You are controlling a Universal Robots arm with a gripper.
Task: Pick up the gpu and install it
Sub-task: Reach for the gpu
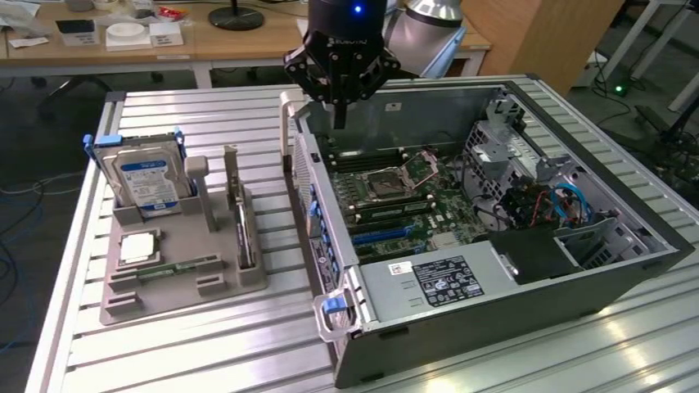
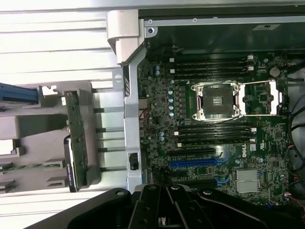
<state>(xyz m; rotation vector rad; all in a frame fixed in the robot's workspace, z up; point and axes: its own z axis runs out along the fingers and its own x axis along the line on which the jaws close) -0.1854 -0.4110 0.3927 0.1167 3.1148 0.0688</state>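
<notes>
My pincer (image 1: 340, 113) hangs closed and empty above the left part of the open computer case (image 1: 470, 336), fingers pressed together with nothing between them. On its black body I can read "ROBOTIQ". Beneath it lies the motherboard (image 2: 209, 143), with a bare processor socket (image 2: 217, 101) and rows of black memory slots. A small logo on the board looks like "DELL", though I read it with some doubt.

The gpu (image 1: 238, 214) is outside the case, well apart from the pincer and towards the exterior view's left. It stands on its long edge in a slot of a grey holder tray (image 1: 186, 286), which rests on the slatted metal surface (image 1: 218, 352). In the wrist view the gpu (image 2: 76, 138) shows as a thin green strip of board.

I judge the card light and stiff, but fragile. Its smooth flat faces may slip. I would pinch it across its thin body near the free upper edge, clear of the connector edge seated in the slot.

Farther from the pincer, a hard drive (image 1: 147, 182) stands in the same tray; its blue label is too small to read. The power supply sticker (image 1: 443, 282) is also illegible.
</notes>
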